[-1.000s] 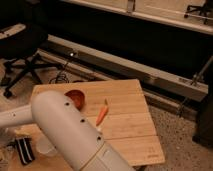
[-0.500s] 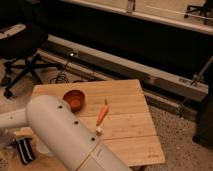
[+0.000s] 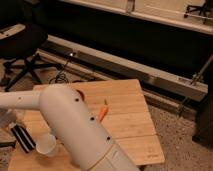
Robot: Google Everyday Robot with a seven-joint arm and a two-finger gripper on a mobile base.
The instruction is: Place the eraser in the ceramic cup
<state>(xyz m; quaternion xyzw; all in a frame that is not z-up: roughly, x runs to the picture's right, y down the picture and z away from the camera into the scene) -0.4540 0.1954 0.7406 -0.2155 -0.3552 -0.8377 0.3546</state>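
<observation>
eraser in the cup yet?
No, the eraser is outside the cup, just behind its rim, mostly hidden by the arm.

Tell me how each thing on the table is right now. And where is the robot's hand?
Eraser: not in the cup yet, just behind it.
Cup: upright, nothing seen inside.
Bowl: mostly hidden behind the arm.
Carrot: lying flat on the table.
Hand: at the left edge, next to the cup.
</observation>
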